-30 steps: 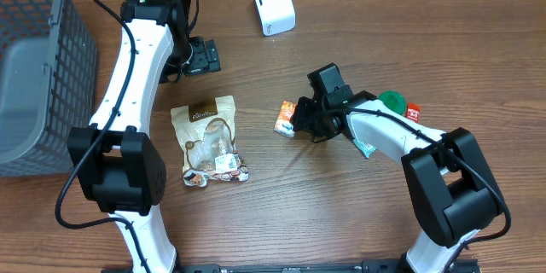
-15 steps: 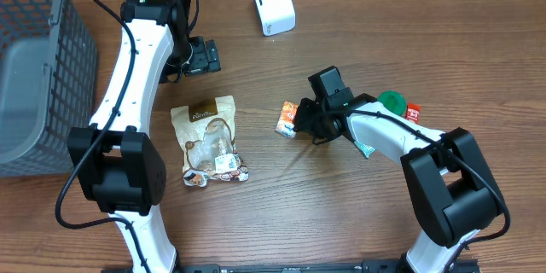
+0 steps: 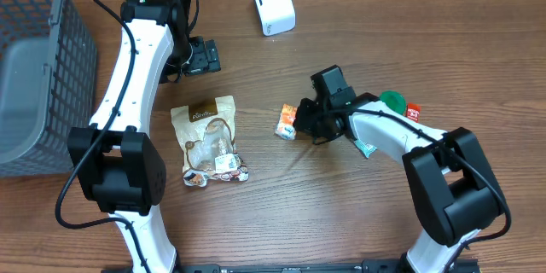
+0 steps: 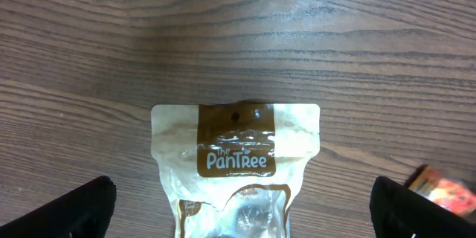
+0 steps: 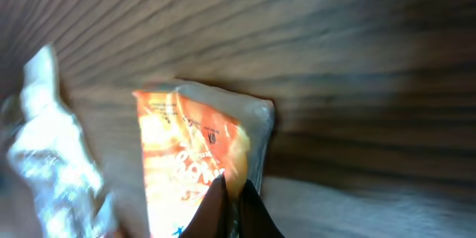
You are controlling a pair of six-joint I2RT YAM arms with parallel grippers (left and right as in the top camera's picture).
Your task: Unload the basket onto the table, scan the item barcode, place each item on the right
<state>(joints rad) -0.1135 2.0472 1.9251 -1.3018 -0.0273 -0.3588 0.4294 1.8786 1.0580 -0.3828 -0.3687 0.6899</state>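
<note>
I saw the right gripper [image 3: 304, 119] pinched closed on the edge of the orange snack packet [image 3: 287, 120], which lay on the table [image 3: 341, 213] just right of centre in the overhead frame. The left gripper [image 3: 201, 55] hung at upper left with its jaws spread wide, holding nothing.

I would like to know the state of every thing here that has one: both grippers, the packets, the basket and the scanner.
Left gripper: open, empty.
Right gripper: shut on the orange packet's edge.
Orange packet: pinched at one edge by the right gripper.
Pouch: lying flat, label up, untouched.
Basket: upright, nothing seen inside.
Scanner: standing apart from both grippers.
</note>
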